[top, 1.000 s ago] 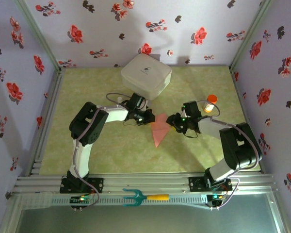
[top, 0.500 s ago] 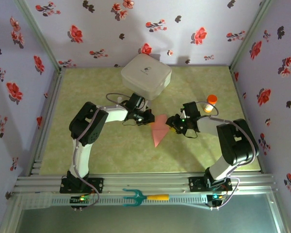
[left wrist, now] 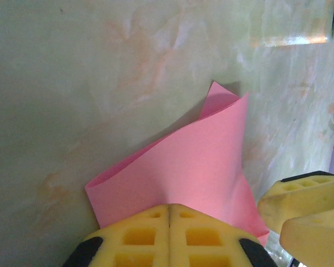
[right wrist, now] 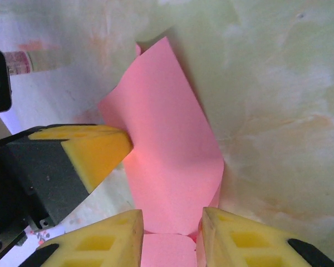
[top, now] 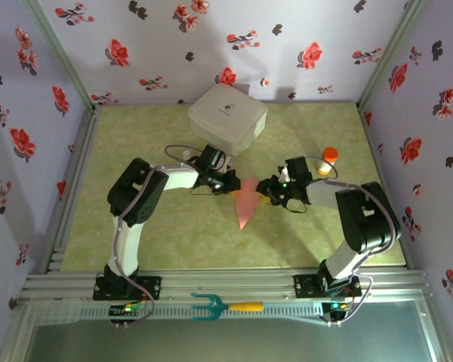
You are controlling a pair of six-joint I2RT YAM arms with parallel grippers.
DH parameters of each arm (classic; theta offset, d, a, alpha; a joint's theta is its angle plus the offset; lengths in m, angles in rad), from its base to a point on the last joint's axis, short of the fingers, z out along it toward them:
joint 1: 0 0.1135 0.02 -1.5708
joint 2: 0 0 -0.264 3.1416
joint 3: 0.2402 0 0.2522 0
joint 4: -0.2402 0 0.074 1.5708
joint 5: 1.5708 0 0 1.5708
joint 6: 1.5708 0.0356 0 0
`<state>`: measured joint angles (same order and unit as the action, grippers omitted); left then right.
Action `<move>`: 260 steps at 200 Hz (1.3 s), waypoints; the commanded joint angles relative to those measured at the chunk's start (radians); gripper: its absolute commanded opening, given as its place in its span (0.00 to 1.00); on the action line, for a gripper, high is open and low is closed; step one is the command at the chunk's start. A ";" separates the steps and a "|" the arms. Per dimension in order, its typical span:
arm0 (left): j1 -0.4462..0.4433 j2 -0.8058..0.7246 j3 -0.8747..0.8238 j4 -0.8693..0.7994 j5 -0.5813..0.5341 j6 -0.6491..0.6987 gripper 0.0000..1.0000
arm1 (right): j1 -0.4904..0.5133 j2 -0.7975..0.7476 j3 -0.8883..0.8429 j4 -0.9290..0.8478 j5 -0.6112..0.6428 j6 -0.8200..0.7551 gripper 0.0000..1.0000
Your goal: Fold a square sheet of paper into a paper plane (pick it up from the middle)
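Observation:
The pink square sheet of paper (top: 245, 204) lies folded into a narrow pointed shape in the middle of the green table, tip toward the near edge. My left gripper (top: 234, 186) is at its far-left edge, shut on the paper (left wrist: 200, 161) with its yellow fingertips (left wrist: 150, 222) pressed together. My right gripper (top: 263, 190) faces it from the right. Its jaws stand apart, straddling the raised fold of the paper (right wrist: 167, 150), which curves up between the right gripper's tips (right wrist: 171, 222). The left gripper's finger (right wrist: 94, 150) touches the sheet's left side.
A white rounded box (top: 227, 117) stands at the back just behind the left arm. An orange-capped bottle (top: 328, 160) stands close behind the right arm. A teal fork with a yellow handle (top: 223, 306) lies on the front rail. Flowered walls enclose the table.
The paper has drawn in from a wider triangle to a narrower pointed shape. My right gripper has moved left onto it and its jaws have narrowed a little. The left gripper stays shut.

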<state>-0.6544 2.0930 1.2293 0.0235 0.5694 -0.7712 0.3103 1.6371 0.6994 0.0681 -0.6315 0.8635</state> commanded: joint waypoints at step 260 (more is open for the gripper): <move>0.009 -0.028 -0.033 -0.051 -0.011 0.018 0.04 | -0.054 -0.016 -0.022 -0.072 0.010 -0.063 0.38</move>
<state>-0.6533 2.0838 1.2152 0.0288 0.5694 -0.7712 0.2604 1.6611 0.7010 0.0311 -0.6537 0.7956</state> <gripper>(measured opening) 0.061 0.376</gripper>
